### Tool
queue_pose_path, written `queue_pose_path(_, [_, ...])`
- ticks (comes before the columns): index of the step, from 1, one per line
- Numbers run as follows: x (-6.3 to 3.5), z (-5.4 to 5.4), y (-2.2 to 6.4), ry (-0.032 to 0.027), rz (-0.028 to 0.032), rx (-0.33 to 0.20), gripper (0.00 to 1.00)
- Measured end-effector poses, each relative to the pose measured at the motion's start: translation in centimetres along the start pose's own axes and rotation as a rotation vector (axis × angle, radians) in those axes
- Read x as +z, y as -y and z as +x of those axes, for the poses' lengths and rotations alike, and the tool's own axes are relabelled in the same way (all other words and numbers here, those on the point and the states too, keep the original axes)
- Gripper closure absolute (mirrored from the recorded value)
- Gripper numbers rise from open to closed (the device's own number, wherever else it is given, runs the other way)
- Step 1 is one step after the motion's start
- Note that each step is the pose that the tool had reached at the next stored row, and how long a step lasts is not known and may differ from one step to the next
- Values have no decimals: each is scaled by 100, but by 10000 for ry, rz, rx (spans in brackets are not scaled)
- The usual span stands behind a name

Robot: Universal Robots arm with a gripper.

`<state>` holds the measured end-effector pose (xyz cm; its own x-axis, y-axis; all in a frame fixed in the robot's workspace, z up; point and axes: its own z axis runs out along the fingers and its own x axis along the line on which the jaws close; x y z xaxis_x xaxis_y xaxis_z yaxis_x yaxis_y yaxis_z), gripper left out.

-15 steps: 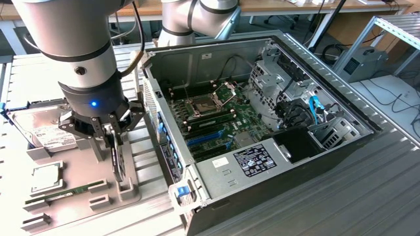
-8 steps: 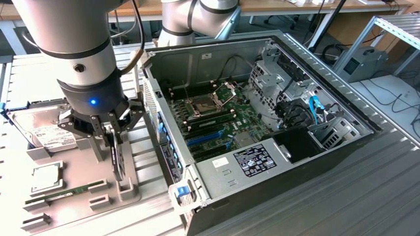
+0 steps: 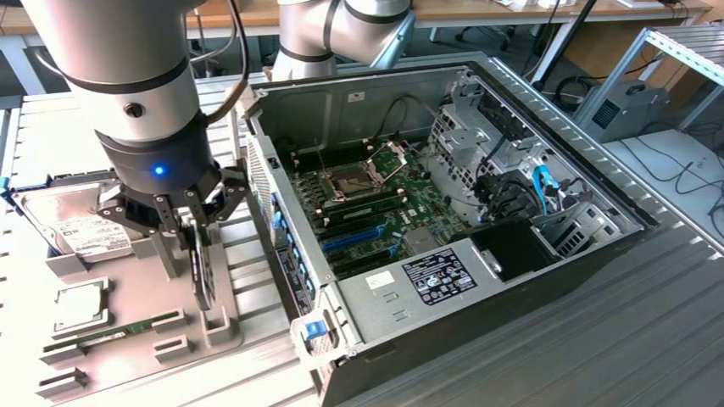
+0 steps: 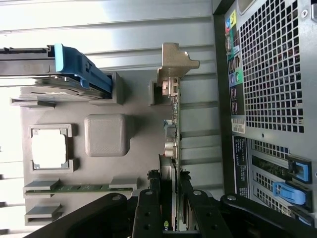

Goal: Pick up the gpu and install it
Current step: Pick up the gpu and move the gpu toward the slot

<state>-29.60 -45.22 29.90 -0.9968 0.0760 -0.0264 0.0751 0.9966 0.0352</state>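
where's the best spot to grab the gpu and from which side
Grip the gpu by its upper long edge, coming straight down from above, jaws closing on its two flat faces. It hangs on edge above the tray's slots, with the thin top edge up; the bracket end is awkwardly shaped. The gripper pinches it there now.

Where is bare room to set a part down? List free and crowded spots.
Free: the ribbed table on the exterior view's right of the computer case. Crowded: the gray tray, filled by the hard drive and memory stick, with the gpu held above in the jaws; the case interior, full of cables.
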Motion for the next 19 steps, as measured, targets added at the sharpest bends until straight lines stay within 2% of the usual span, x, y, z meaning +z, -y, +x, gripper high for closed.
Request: queue_pose_path(19, [-125,-3,-4,0,0,0,74])
